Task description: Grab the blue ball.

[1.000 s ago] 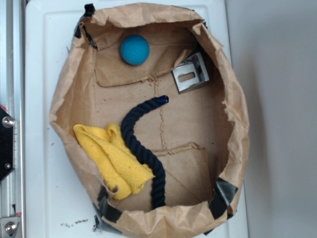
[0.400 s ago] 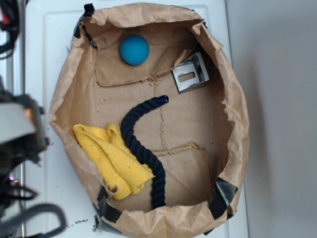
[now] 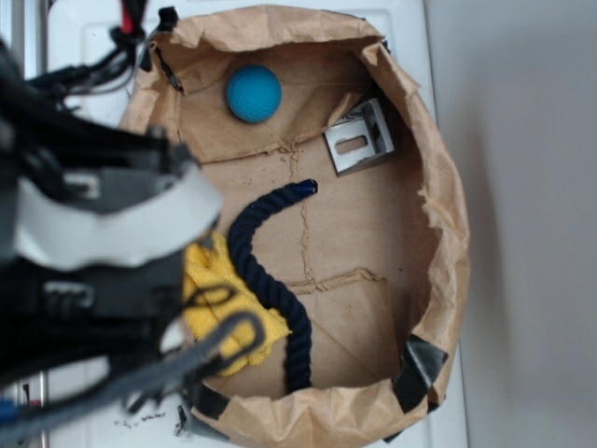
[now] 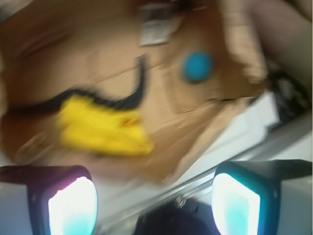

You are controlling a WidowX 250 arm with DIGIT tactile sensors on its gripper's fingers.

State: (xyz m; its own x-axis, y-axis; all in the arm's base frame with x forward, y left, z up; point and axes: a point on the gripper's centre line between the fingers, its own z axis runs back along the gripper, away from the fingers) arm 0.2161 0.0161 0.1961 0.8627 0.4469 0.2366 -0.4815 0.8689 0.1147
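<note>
Nearest the wrist camera, the gripper (image 4: 154, 196) shows two glowing pads set wide apart with nothing between them. In the exterior view the blurred black and grey arm (image 3: 93, 252) covers the left side, overlapping the rim of a brown paper bag (image 3: 438, 215). Inside lie a yellow cloth (image 3: 224, 299), a dark navy rope (image 3: 270, 280) and a metal bracket (image 3: 359, 138). Farthest, near the bag's top wall, rests the blue ball (image 3: 253, 93): small, teal, matte, perfectly round, so no long axis or direction shows.
</note>
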